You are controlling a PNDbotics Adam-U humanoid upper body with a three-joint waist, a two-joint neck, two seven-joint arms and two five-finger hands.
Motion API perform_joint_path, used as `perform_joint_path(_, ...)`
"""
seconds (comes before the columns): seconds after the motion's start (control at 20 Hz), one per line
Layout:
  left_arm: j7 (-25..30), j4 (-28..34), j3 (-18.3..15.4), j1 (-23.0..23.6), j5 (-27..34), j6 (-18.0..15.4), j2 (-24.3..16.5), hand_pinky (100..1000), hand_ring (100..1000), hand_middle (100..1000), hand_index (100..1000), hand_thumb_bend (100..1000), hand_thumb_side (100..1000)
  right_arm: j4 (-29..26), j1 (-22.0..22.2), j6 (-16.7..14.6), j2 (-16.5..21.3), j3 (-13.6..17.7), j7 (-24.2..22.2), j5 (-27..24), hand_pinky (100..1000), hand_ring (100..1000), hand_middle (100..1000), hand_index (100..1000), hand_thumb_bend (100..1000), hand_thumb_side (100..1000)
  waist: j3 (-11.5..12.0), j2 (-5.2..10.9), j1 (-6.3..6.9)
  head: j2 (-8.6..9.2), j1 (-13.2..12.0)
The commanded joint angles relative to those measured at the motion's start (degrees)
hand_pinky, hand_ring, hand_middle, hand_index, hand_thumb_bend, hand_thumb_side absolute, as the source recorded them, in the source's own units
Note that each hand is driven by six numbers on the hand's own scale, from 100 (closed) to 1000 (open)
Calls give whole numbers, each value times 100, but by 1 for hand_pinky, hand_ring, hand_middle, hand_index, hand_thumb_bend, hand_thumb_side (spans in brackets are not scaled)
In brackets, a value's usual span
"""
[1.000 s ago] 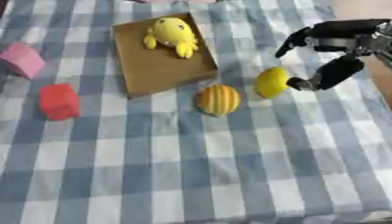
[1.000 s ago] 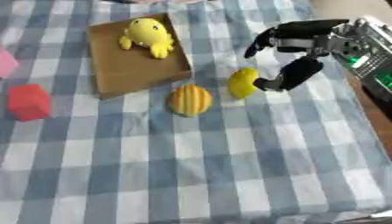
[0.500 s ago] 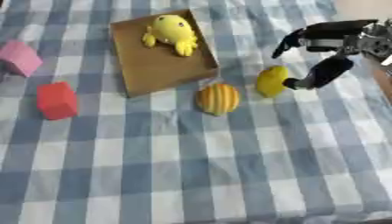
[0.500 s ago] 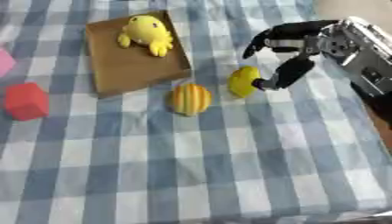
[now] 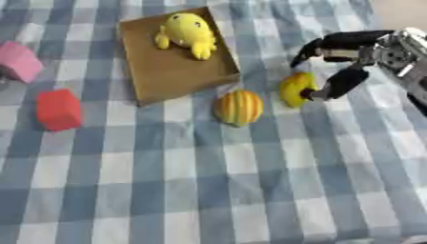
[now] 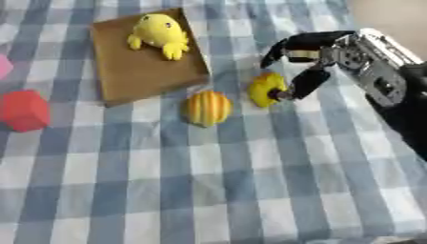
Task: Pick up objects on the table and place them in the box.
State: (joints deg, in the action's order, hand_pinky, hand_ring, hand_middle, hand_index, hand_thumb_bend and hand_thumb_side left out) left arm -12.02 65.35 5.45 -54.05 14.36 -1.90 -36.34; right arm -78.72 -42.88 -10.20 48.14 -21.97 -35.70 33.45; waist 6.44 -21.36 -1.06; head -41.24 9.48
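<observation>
Right hand (image 5: 346, 59) has dropped closer to the lemon (image 5: 295, 88) just right of the box (image 5: 171, 71), fingers spread, thumb now touching it; grasp looks imminent, lemon not yet lifted off the cloth

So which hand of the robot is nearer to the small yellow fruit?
Right. The right hand is beside the yellow fruit, thumb touching it, fingers arched above. The left hand shows in neither view.

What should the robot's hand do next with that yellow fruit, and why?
Probably close round the yellow fruit. The right hand is already at it, thumb touching its right side and fingers arched above, not yet curled round it. The fruit lies on the cloth, outside the box, where only the yellow toy sits.
</observation>
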Motion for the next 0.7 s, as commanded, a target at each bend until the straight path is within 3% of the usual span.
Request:
perform_joint_path(0.05,6,110,-43,-90,34,-21,-168,944,900,820,948,500,790,79,-96,-46,81,10,-22,168,872,883,754,821,320,378,18,98,16,55,11)
perform_joint_path(0.2,-5,107,-57,-78,51,-20,-177,943,899,820,947,500,789,64,-87,-101,87,30,47,192,851,833,628,677,271,380,13,101,11,36,1)
perform_joint_path(0.4,-7,93,-55,-61,59,-13,-178,943,900,820,946,496,791,-171,-37,-108,135,85,301,-142,816,770,560,602,100,380,-5,128,0,23,-17)
perform_joint_path(0.7,-17,82,-55,-49,58,-12,-189,943,899,819,945,493,792,-803,8,105,304,210,371,-667,794,731,524,546,100,285,-41,194,-26,15,-34)
